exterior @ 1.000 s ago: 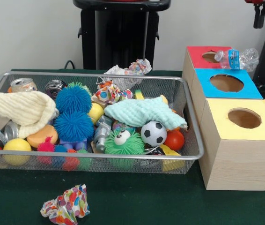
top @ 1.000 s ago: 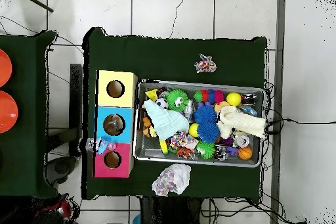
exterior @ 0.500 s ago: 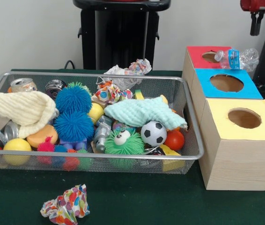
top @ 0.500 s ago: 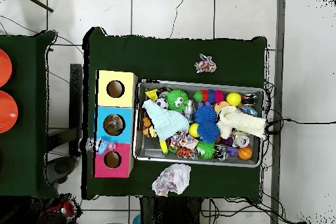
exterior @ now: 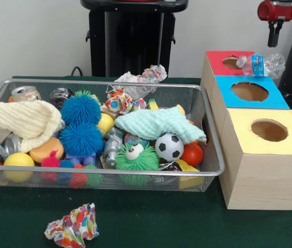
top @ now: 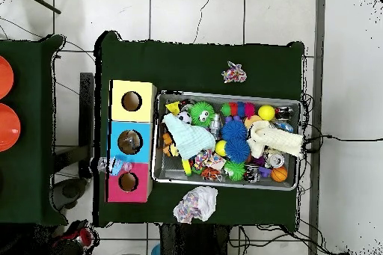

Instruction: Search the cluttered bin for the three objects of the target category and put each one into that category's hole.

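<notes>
Dark green cloth-covered table on a white-tiled floor, pale wall behind. Red-and-black gripper up at the front view's top edge, fingers together and empty; just below it, a crushed clear plastic bottle lying beside the red-topped box's hole, silver wire-mesh bin of toys lower, off to one side. Only overhead: two orange discs on a neighbouring green table.

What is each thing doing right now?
plastic bottle: crushed, lying on the red box, not in its hole
red box: hole open
blue box: hole open
yellow box: hole open
wire bin: full
gripper: behind the boxes, holding nothing
</notes>
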